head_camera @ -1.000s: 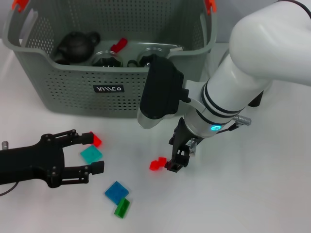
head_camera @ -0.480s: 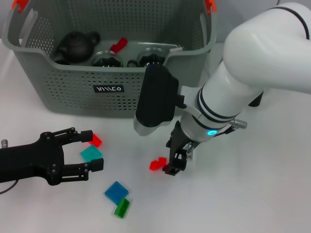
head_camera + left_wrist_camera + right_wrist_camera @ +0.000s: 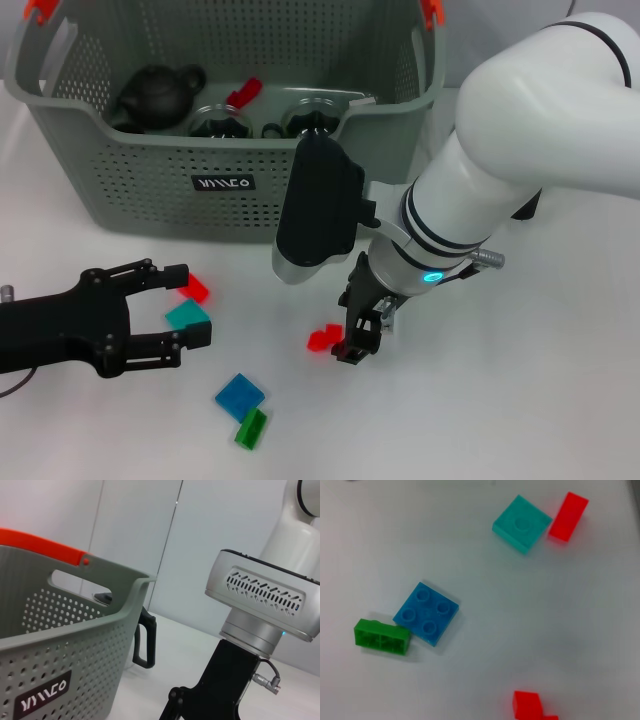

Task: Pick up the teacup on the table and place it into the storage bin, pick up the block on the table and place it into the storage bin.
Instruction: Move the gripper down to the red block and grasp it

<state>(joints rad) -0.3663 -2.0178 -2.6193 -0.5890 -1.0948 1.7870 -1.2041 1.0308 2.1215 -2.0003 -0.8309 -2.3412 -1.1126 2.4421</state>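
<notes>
The grey-green storage bin (image 3: 130,190) stands at the back and fills the near side of the left wrist view (image 3: 60,645). My left gripper (image 3: 190,307) is open low on the left, its fingers well above the table near a teal block (image 3: 188,316), with a red block (image 3: 196,289) by its upper finger. My right gripper (image 3: 355,338) hangs just right of a small red block (image 3: 322,338), which also shows in the right wrist view (image 3: 530,706). A black looped handle (image 3: 145,640) stands by the bin's corner; I cannot tell whether it is the teacup.
A blue block (image 3: 240,395) and a green block (image 3: 251,429) lie together near the front (image 3: 426,613). Inside the bin sit a black teapot (image 3: 155,92), glass pieces with dark lids (image 3: 220,120) and a red piece (image 3: 244,93).
My right gripper has edged left and slightly down toward the small red block. The left gripper has drawn back a little to the left. The blocks have not moved.
</notes>
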